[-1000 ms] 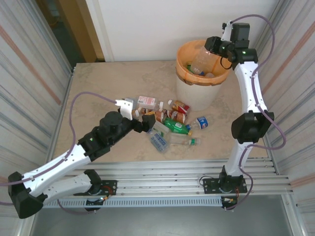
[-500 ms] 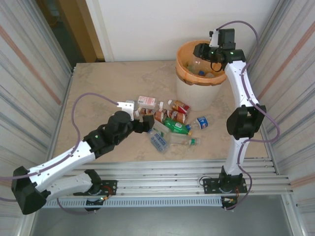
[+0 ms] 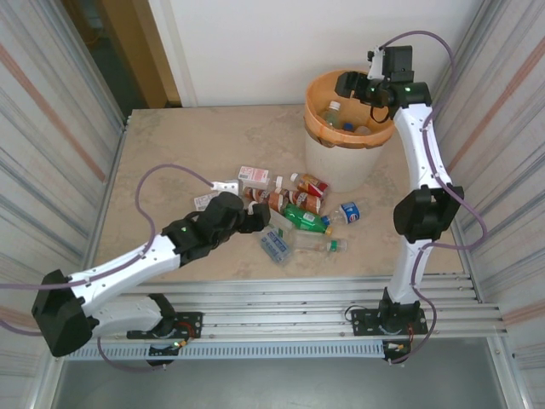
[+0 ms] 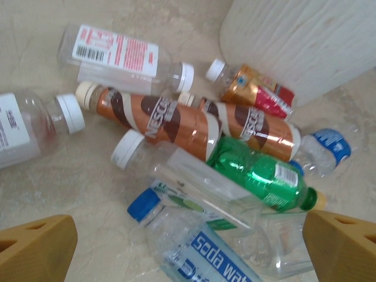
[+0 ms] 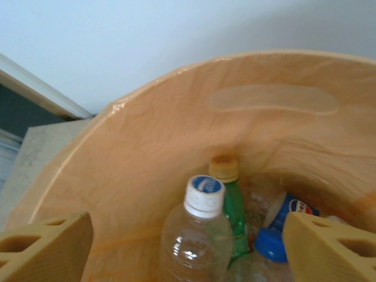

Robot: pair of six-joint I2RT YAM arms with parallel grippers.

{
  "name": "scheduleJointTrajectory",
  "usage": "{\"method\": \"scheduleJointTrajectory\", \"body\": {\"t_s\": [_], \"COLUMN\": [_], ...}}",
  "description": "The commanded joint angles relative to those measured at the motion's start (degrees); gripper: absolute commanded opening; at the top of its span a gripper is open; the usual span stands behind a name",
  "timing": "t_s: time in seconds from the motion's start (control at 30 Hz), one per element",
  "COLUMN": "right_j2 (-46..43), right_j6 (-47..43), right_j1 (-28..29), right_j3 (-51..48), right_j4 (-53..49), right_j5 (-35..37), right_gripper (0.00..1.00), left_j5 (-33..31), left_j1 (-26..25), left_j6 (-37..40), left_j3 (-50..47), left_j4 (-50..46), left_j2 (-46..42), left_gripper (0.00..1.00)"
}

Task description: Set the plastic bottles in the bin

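- Both jaws are gaping, empty.
- Right jaws are hovering above the orange-lined bin point(image 5: 147, 153), so releases land beside the clear bottle point(image 5: 197, 241) below them.
- Left jaws are framing the bottle pile point(image 4: 194, 126) ahead, probably for picking.

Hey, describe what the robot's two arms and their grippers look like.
Both the left arm and right arm have white shells, black joints, a small green light and a looping purple cable. Wrist views show blunt tan fingers with triangular holes.
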Motion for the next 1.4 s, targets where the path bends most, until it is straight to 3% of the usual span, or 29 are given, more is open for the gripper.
{"method": "scheduleJointTrajectory", "body": {"t_s": [0.0, 0.17, 0.43, 0.73, 1.23, 1.37], "right_j2": [-5.3, -12.0, -25.2, -34.4, -39.4, -39.8], "right_j6": [-2.3, -2.7, -2.0, -1.4, -0.8, -0.7], "right_j1": [-0.2, 0.1, 0.0, 0.1, 1.3, 1.9], "right_j3": [0.0, -8.0, -26.7, -37.9, -42.6, -42.9], "right_j4": [-3.2, -3.0, 1.5, 2.4, 3.3, 3.4], "right_j5": [3.2, 6.6, 11.1, 14.4, 14.2, 14.6], "right_gripper": [0.88, 1.0, 0.98, 0.98, 0.98, 0.98], "left_j5": [-1.0, 0.0, 1.4, 2.1, 4.7, 4.7], "left_j1": [-1.5, -3.7, -6.4, -7.1, -8.1, -8.2], "left_j6": [-4.9, -8.9, -12.5, -13.1, -14.7, -15.0], "left_j3": [1.9, 1.0, 2.0, 4.7, 6.4, 6.2], "left_j4": [-2.4, -2.4, -2.7, -3.4, -9.4, -11.6], "left_j2": [2.2, 5.9, 13.0, 19.2, 25.4, 25.7], "left_gripper": [0.99, 0.99, 0.99, 0.99, 0.97, 0.92]}}
